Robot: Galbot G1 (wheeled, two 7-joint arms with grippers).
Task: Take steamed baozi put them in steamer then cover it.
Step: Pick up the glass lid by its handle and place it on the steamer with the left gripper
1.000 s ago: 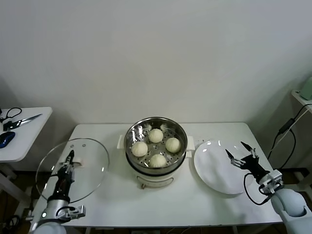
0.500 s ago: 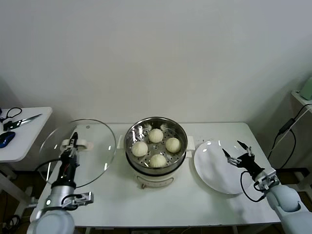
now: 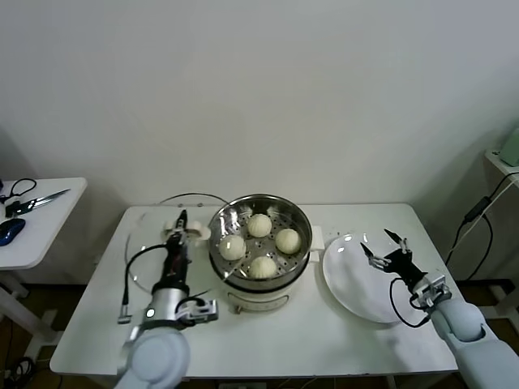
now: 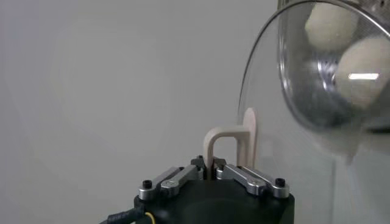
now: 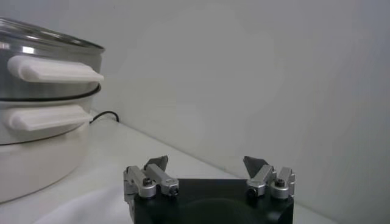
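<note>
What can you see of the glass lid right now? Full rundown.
The cover is a round clear glass lid with a thin metal rim and a white loop handle. The left gripper is shut on that handle and holds the lid off the table, tilted, just left of the steamer. In the left wrist view two baozi show through the glass. It is not yet seated on the steamer.

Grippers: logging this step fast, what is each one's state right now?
Left gripper: closed on the glass lid's white handle.
Right gripper: open, holding nothing, above the white plate.
</note>
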